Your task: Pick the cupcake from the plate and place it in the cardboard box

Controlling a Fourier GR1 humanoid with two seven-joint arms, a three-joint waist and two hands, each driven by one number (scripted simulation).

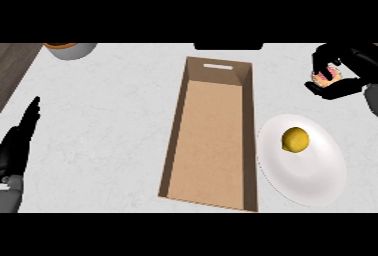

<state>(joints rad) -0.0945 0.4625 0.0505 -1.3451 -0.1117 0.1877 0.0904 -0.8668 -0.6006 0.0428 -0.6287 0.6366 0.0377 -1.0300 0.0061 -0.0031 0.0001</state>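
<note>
- Right hand point(336, 75), far right, fingers curled around the pink cupcake point(325, 76), above the tabletop point(103, 115).
- Cardboard box point(214, 140) stands centre; white plate point(314, 170) holds a lemon point(295, 139).
- Left hand point(18, 145) rests with straight fingers, left edge.

— Any writing I can read from up here?

— None. The box point(210, 145) below me is plain brown card inside and out, with no print or label on its walls.

— The plate point(314, 175)?

— Bare white, no mark on its rim.

— And the counter point(103, 130)?

— Only pale marbling; no numbers or signs. The bowl point(70, 49) at the far edge carries no lettering that I can make out.
</note>
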